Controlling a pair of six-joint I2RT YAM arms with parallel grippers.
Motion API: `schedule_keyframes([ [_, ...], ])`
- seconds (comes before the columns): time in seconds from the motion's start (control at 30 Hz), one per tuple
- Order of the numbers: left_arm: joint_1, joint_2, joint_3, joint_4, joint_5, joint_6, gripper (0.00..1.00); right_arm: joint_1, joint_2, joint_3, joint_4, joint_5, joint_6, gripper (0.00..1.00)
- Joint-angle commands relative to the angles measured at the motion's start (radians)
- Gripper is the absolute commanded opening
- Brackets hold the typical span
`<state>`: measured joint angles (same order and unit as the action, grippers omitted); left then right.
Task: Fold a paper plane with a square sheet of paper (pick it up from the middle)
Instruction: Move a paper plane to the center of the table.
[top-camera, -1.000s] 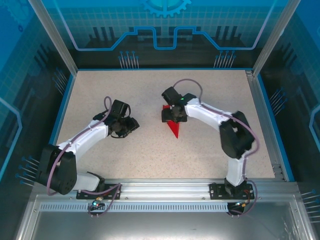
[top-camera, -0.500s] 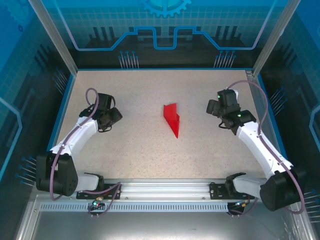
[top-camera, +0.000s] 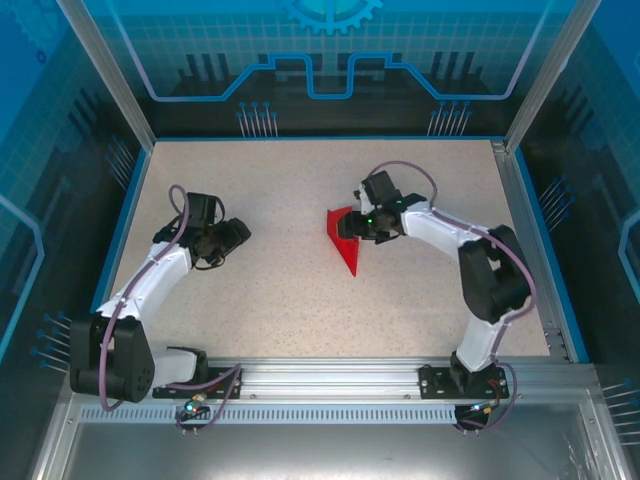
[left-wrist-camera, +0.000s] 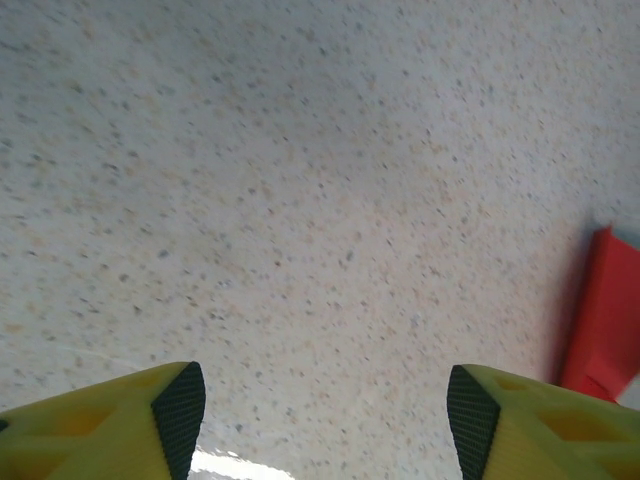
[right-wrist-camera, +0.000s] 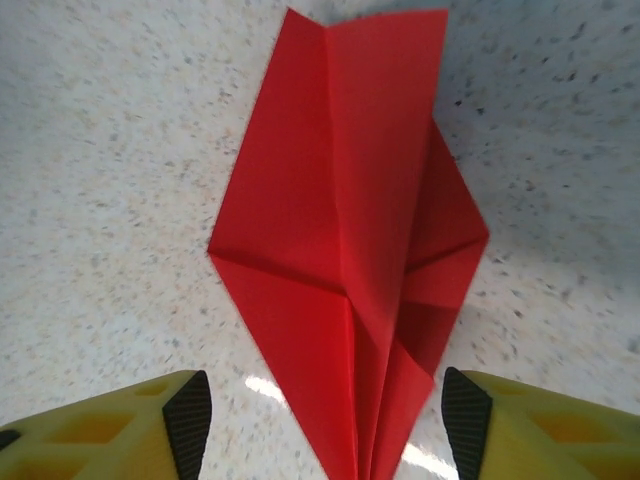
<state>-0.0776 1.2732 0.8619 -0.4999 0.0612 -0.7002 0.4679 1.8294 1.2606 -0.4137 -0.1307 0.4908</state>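
The square sheet of paper lies folded as a bright red paper plane (top-camera: 345, 242) in the middle of the speckled table, its sharp tip toward the near edge. My right gripper (top-camera: 352, 226) hovers low at its right side, open. In the right wrist view the paper plane (right-wrist-camera: 340, 230) shows a centre crease and raised flaps, with its narrow end lying between the yellow fingers (right-wrist-camera: 500, 430) of the right gripper (right-wrist-camera: 325, 420). My left gripper (top-camera: 240, 232) is open over bare table well to the left. The left gripper (left-wrist-camera: 325, 420) holds nothing, and the red paper (left-wrist-camera: 603, 320) sits at the right edge of the left wrist view.
A blue rim (top-camera: 128, 215) borders the tabletop (top-camera: 300, 300), with aluminium posts (top-camera: 105, 70) at the back corners. A metal rail (top-camera: 330, 375) carrying both arm bases runs along the near edge. Open table lies between the left gripper and the paper.
The right arm swung out to the right half a second ago and has come back over the paper. The left gripper has drawn away leftward from the centre. The paper stayed put.
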Motion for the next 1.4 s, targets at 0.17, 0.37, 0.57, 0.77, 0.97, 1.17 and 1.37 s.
schedule_keyframes([
  [0.17, 0.003, 0.013, -0.025, 0.007, 0.117, 0.016, 0.7, 0.019, 0.136, 0.119, -0.079, 0.011, 0.001, 0.6],
  [0.37, 0.002, 0.05, -0.018, 0.004, 0.137, 0.019, 0.7, 0.033, 0.18, 0.129, -0.086, 0.003, 0.003, 0.58],
  [0.57, 0.003, 0.067, -0.015, 0.003, 0.138, 0.019, 0.7, 0.061, 0.206, 0.152, -0.113, 0.012, -0.003, 0.55],
  [0.77, 0.003, 0.08, -0.015, 0.0, 0.139, 0.019, 0.7, 0.109, 0.249, 0.236, -0.233, 0.154, 0.004, 0.36],
  [0.97, 0.002, 0.078, -0.017, -0.01, 0.134, 0.022, 0.7, 0.154, 0.304, 0.328, -0.346, 0.311, 0.019, 0.2],
  [1.17, 0.003, 0.075, -0.03, -0.015, 0.128, 0.019, 0.7, 0.161, 0.263, 0.321, -0.33, 0.374, 0.063, 0.1],
  [1.37, 0.003, 0.077, -0.032, -0.02, 0.124, 0.013, 0.7, 0.15, 0.261, 0.323, -0.315, 0.398, 0.129, 0.08],
])
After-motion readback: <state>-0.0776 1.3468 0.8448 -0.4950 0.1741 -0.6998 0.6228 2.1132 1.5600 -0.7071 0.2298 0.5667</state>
